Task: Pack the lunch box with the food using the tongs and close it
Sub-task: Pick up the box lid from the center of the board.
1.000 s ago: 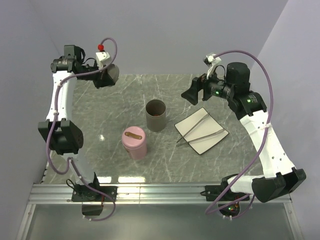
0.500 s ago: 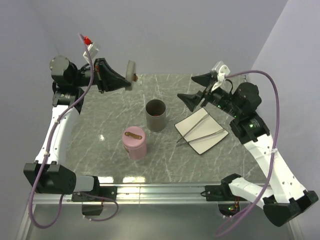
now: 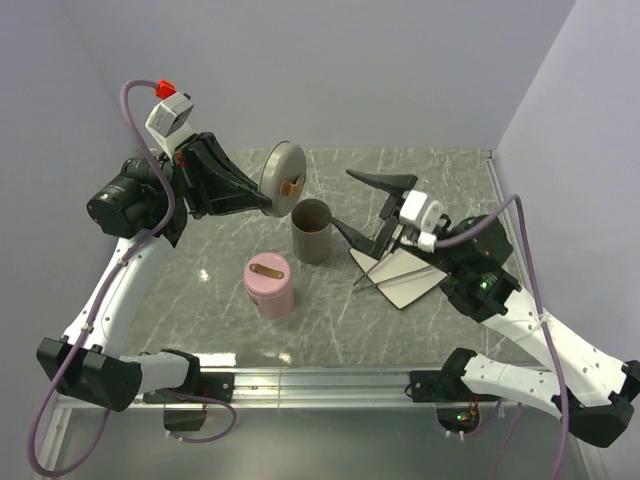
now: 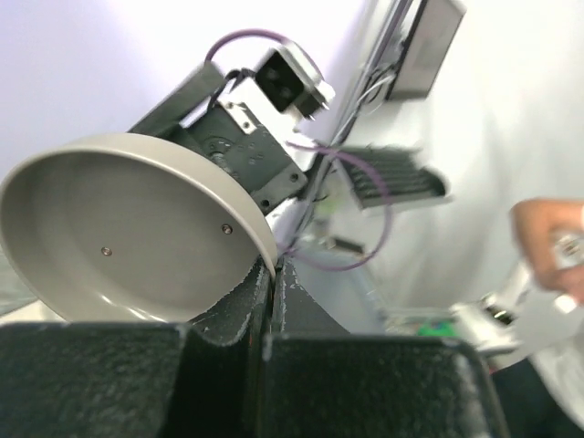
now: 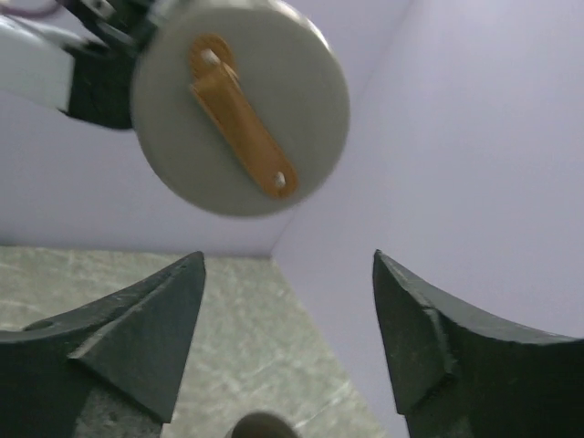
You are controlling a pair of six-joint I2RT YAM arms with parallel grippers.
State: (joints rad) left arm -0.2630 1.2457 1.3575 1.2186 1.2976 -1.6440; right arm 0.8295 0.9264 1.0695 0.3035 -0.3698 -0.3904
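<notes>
1. The left gripper [image 3: 268,205] is clamped on the rim of a round grey lid with an orange-brown strap handle [image 3: 285,177], holding it on edge in the air.
2. The open grey cylindrical lunch box [image 3: 312,238] stands near the lid; something orange-red lies at the bottom inside it.
3. The right gripper [image 3: 365,207] hangs with its jaws wide and nothing between them, over the square white plate [image 3: 400,293].
4. The slim silver metal tongs [image 3: 383,279] lie on that plate.
5. A pink lidded canister [image 3: 269,286] stands nearer.

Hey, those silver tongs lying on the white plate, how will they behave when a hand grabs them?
The tongs look like thin bare metal, so probably light but slippery, apt to skate across the smooth white plate if nudged. Their two slim arms meet in a V, so they likely flex and spring back when squeezed.
</notes>
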